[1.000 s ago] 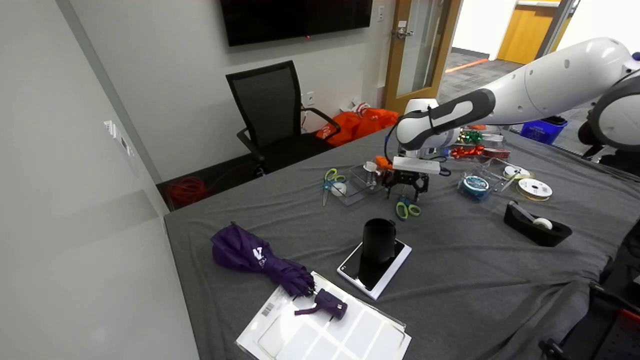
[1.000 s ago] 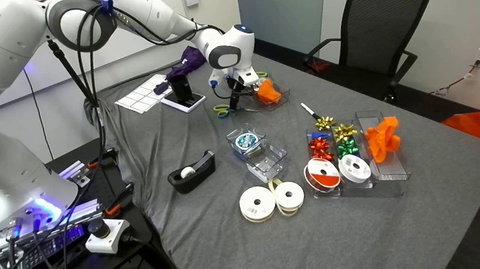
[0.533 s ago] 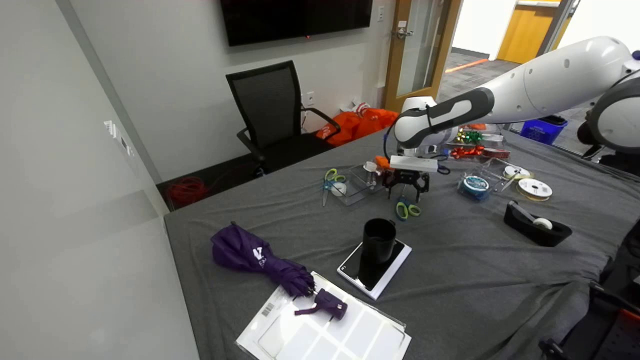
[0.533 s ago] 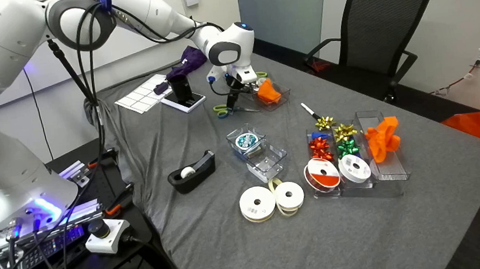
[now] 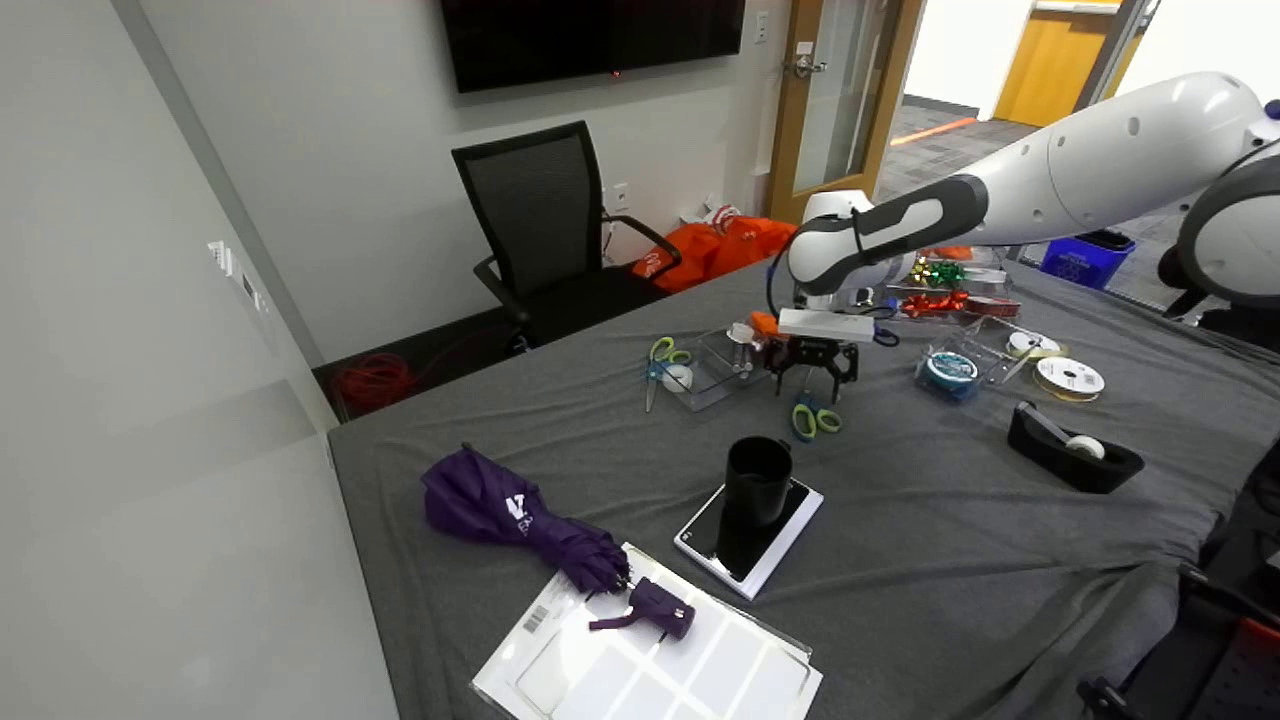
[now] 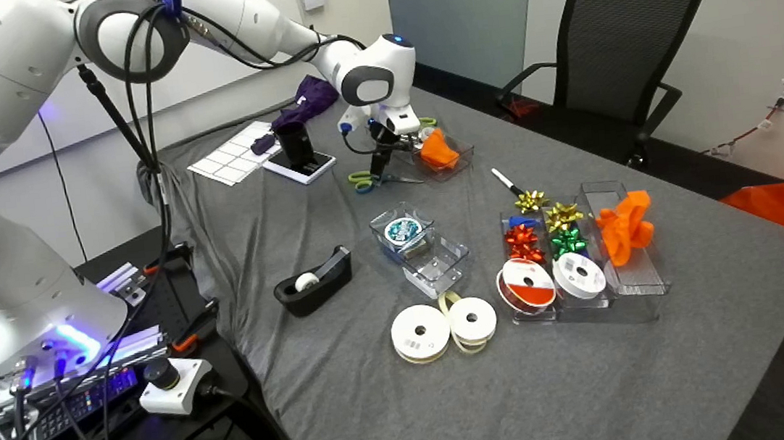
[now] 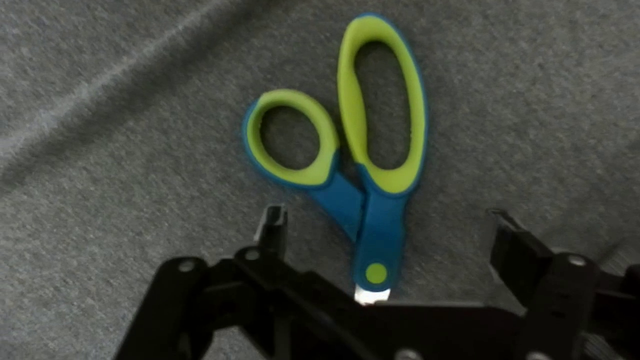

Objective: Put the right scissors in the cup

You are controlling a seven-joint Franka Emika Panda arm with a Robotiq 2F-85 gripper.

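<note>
Wrist view shows the hand (image 7: 388, 214) with its fingers (image 7: 274, 225) wide apart and clamped on nothing, one to either side of the scissors (image 7: 382, 230). These lie flat on the surface (image 7: 150, 235), long axis running from the pivot, close under the hand, out to the loops, so the fingers face each other across the neck: a good line for a pinch, as I judge it. The picture-left finger looks nearer the scissors than its mate and might nudge them first unless the hand shifts a little that way. How high the fingers stand above the scissors I cannot tell.

In both exterior views the cup (image 5: 757, 485) stands off their loop end, near and upright, on a black slab (image 5: 776, 545). Beside their blades sits a clear tray (image 5: 715, 388); past it lie other scissors (image 5: 655, 372), best left alone. The grasp seems next; lifting and carrying towards the loop-end side remain.
</note>
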